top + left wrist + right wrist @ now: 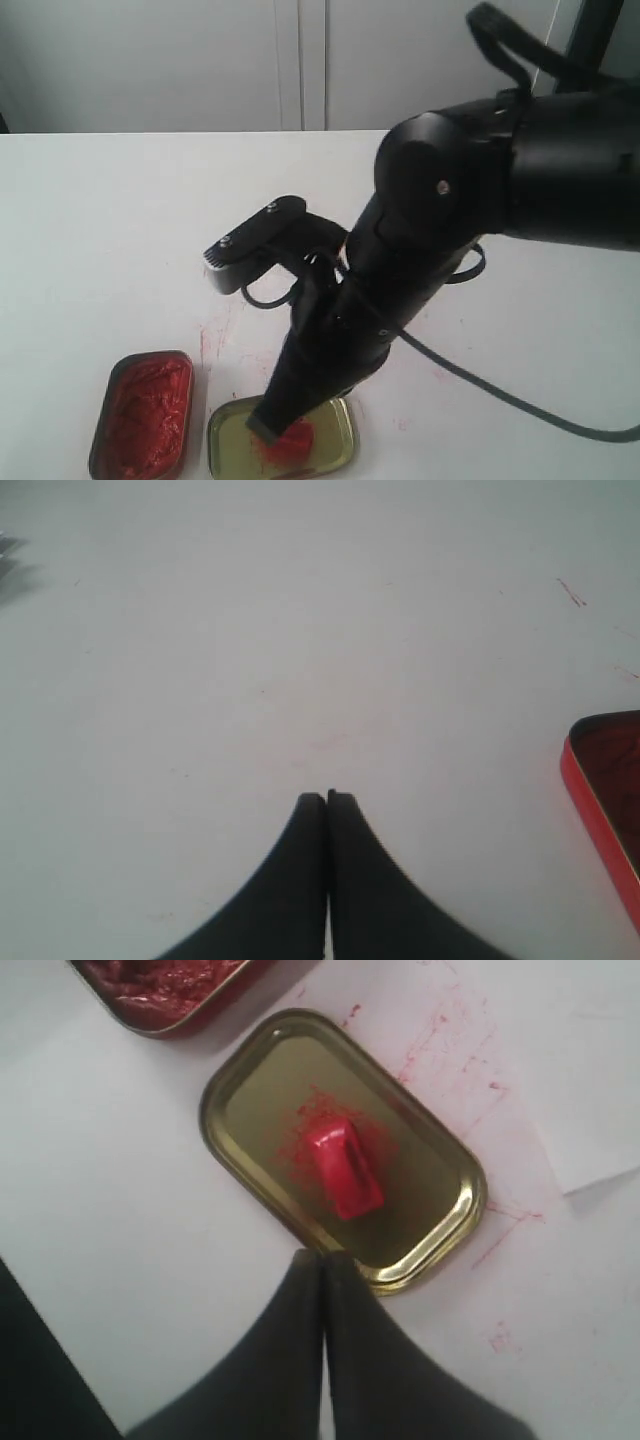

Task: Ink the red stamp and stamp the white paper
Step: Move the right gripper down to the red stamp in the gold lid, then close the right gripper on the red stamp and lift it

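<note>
Your red stamp (345,1168) lies toppled on its side in the gold tray (470,1200), on a smear of red. The tray sits close to the near edge of the bench (100,220), and the ink tin (140,415) is just beside it, toward the near left corner.

Judge the stamp as light, hard plastic. It should be stiff enough to squeeze firmly and is not fragile. It is small and smooth, though, and probably slick with ink paste, so it may skid on the shiny tray or pop out of a shallow pinch. Take it across its two long flanks, low and centred, rather than end to end.

Its long axis lies flat and runs slantwise to the tray's long sides, neither parallel to the bench's near edge nor square to it. You cannot tell from these views which end is the knobbed handle, so don't assume where the printing face points. It will likely need righting, face down, before it meets the ink.

The right end effector (322,1257) hangs over the tray's rim, short of the stamp, with its fingers pressed together and holding nothing. They must part before any grasp. The left end effector (327,798) is likewise closed and empty over bare bench. The white paper (590,1080) lies flat near the tray, on its far side.
</note>
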`<state>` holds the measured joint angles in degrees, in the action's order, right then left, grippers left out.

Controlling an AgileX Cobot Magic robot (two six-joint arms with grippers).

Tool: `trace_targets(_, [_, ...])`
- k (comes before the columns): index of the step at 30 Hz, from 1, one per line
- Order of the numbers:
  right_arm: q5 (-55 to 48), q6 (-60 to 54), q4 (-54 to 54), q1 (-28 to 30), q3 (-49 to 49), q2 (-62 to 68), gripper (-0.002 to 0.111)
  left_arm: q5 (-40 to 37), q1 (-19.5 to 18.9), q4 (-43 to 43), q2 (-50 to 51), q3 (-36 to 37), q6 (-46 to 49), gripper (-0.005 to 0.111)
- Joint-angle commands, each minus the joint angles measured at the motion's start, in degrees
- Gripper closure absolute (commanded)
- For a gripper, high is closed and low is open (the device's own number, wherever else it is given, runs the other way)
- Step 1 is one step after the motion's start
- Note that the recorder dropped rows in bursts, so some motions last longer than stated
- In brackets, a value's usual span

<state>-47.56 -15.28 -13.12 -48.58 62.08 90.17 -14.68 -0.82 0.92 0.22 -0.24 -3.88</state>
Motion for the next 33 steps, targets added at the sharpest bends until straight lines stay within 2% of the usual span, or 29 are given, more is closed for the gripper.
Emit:
trace_targets(1, [-0.9, -1.6, 4.6, -3.0, 3.7, 4.6, 0.108, 0.0, -0.1, 0.0, -0.2, 0.2, -0.1, 0.107])
trace_targets(4, [-1.2, -3.1, 5.4, -4.0, 4.7, 6.1, 0.108, 0.0, -0.1, 0.0, -0.2, 0.2, -0.1, 0.107])
trace_targets(14, [2.2, -20.0, 9.5, -5.6, 4.8, 9.4, 0.107, 0.0, -0.1, 0.0, -0.2, 0.2, -0.1, 0.107])
trace_targets(16, [3.1, -23.2, 8.9, -5.6, 4.8, 9.4, 0.102, 0.0, -0.1, 0.0, -0.2, 0.2, -0.1, 0.107])
trace_targets(18, [3.1, -26.0, 8.9, -5.6, 4.7, 9.4, 0.092, 0.0, -0.1, 0.0, -0.2, 0.2, -0.1, 0.107])
trace_targets(23, [3.0, -26.1, 8.9, -5.6, 4.7, 9.4, 0.074, 0.0, -0.1, 0.0, -0.2, 0.2, -0.1, 0.107])
trace_targets(33, [4.9, -22.0, 9.4, -5.6, 4.5, 11.5, 0.074, 0.0, -0.1, 0.0, -0.2, 0.2, -0.1, 0.107])
